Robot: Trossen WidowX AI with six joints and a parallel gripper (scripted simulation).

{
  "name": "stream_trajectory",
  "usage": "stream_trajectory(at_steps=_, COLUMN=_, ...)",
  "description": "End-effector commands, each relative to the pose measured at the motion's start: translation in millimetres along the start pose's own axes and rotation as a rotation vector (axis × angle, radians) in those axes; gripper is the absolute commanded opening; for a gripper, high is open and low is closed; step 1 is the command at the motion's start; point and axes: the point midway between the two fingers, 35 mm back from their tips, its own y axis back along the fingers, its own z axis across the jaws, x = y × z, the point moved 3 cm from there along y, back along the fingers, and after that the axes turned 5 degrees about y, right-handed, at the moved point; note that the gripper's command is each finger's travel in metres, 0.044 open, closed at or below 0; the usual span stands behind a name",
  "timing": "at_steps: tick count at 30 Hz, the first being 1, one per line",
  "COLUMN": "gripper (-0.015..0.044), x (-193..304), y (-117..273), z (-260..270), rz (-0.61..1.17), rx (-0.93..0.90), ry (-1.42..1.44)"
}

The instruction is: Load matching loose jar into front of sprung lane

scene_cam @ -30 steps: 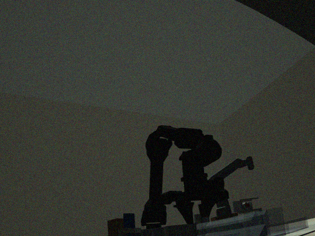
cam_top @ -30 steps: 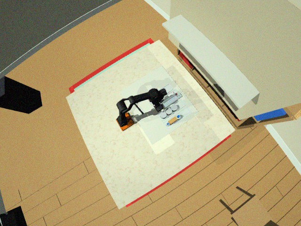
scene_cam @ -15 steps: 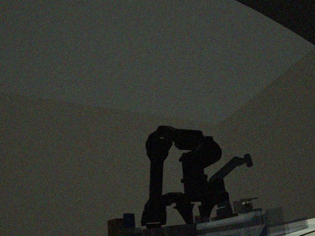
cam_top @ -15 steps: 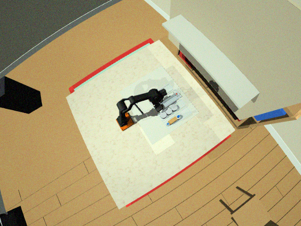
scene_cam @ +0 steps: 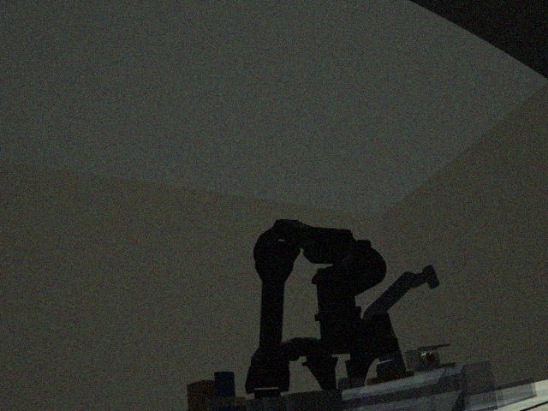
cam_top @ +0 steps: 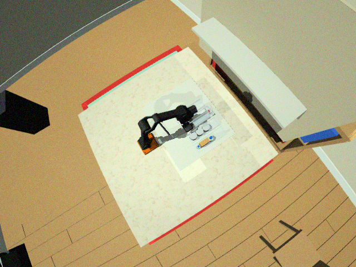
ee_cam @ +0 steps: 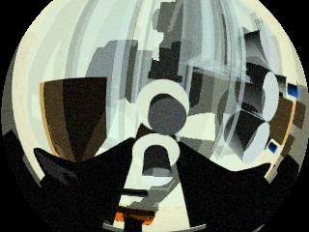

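My gripper (ee_cam: pixel 154 145) (scene_cam: pixel 342 381) is shut on a jar (ee_cam: pixel 156 174) with a white ring-shaped top and a dark middle, low in the wrist view. A similar ring-topped jar (ee_cam: pixel 142 102) stands just ahead of it, close by in the sprung lane; whether the two touch is unclear. Clear lane walls (cam_top: pixel 205 117) run away ahead of the gripper. In the top view the arm covers the fingers and both jars. The pusher plate is not clearly visible, and I cannot tell whether the held jar is on the lane floor.
Three pale-topped jars (cam_top: pixel 193 136) (ee_cam: pixel 256 142) stand in a row beside the lanes. Beyond them lies an orange-brown piece (cam_top: pixel 204 142) with blue ends. A dark brown block (ee_cam: pixel 74 116) stands left in the wrist view. A shelf unit (cam_top: pixel 252 72) stands past the table's far edge.
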Motion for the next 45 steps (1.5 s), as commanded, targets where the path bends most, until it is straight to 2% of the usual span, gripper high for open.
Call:
stream_trajectory(at_steps=1, gripper=0.0, x=-3.6, y=-0.8, z=-0.9, rz=-0.019, rx=0.006, ry=-0.002)
stream_trajectory(at_steps=45, gripper=0.0, x=2.4, y=-4.6, z=-0.3, rz=-0.019, rx=0.006, ry=-0.002)
